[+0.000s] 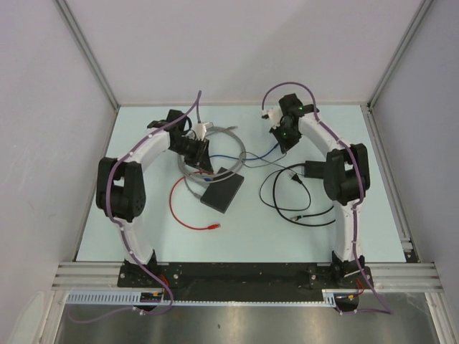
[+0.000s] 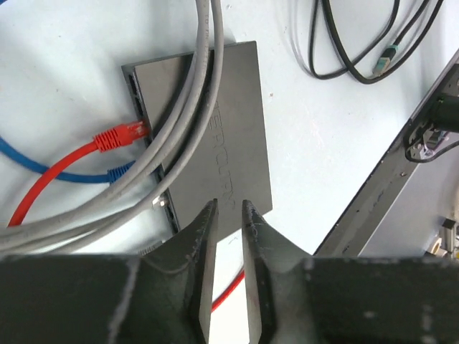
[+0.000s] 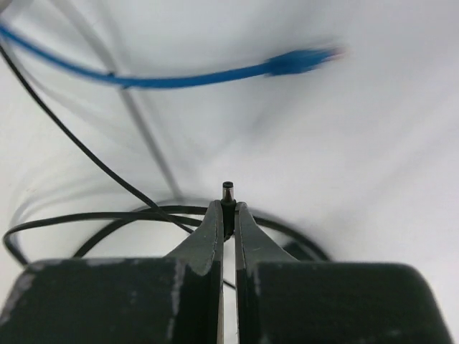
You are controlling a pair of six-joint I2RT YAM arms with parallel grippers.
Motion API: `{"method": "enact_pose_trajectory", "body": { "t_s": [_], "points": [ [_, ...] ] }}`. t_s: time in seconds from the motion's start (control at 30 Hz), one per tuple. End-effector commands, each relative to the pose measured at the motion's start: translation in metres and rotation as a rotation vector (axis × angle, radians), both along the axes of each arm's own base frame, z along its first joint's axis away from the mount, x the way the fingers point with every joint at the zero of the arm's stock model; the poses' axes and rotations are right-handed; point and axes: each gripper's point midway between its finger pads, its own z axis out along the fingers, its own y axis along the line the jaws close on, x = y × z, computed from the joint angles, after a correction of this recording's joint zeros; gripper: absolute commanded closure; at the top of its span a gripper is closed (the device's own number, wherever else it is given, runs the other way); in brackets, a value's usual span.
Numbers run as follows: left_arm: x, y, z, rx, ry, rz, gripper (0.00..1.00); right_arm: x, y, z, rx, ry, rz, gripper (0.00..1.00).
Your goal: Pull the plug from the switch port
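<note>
The flat black switch (image 1: 222, 192) lies mid-table; in the left wrist view (image 2: 215, 129) its port edge faces left. A red plug (image 2: 122, 136) sits in one port. A blue plug (image 2: 118, 172) lies at the same edge, half under grey cables (image 2: 204, 64); whether it is seated I cannot tell. My left gripper (image 1: 203, 161) hovers above the switch's near end, its jaws (image 2: 229, 215) slightly apart and empty. My right gripper (image 1: 281, 140) is raised at the back right, shut (image 3: 228, 211) on a small black barrel plug (image 3: 228, 192) on a thin black cable.
A smaller black box (image 1: 315, 170) with looping thin black cables (image 1: 287, 204) lies under the right arm. A red cable (image 1: 188, 215) curls toward the front left. A blue cable (image 1: 247, 159) runs between the arms, its loose plug (image 3: 301, 61) blurred. White walls enclose the table.
</note>
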Motion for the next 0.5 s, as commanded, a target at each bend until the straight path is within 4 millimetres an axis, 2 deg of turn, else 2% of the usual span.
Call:
{"method": "enact_pose_trajectory", "body": {
  "t_s": [0.0, 0.17, 0.23, 0.3, 0.33, 0.37, 0.43, 0.47],
  "points": [
    [-0.002, 0.003, 0.016, -0.007, -0.100, -0.036, 0.72, 0.041, -0.009, 0.032, 0.008, -0.147, -0.030, 1.00],
    [-0.003, 0.006, 0.012, 0.009, -0.080, 0.003, 0.64, 0.069, -0.022, 0.041, 0.005, -0.216, -0.118, 1.00],
    [-0.007, 0.016, 0.002, 0.063, -0.072, 0.042, 0.62, 0.071, -0.023, 0.044, 0.015, -0.222, -0.146, 1.00],
    [-0.012, 0.027, -0.015, 0.125, -0.054, 0.086, 0.61, 0.064, -0.013, 0.047, 0.060, -0.201, -0.126, 0.88],
    [-0.015, 0.031, -0.020, 0.150, -0.055, 0.096, 0.61, 0.059, -0.007, 0.048, 0.081, -0.188, -0.113, 0.68],
    [-0.011, 0.041, -0.029, 0.213, -0.076, 0.125, 0.61, 0.053, -0.002, 0.049, 0.100, -0.171, -0.100, 0.59],
    [-0.018, 0.051, -0.042, 0.266, -0.065, 0.142, 0.61, 0.044, 0.010, 0.057, 0.148, -0.155, -0.067, 0.48],
    [-0.019, 0.055, -0.046, 0.286, -0.068, 0.143, 0.61, 0.038, 0.018, 0.059, 0.160, -0.145, -0.052, 0.46]
  ]
}}
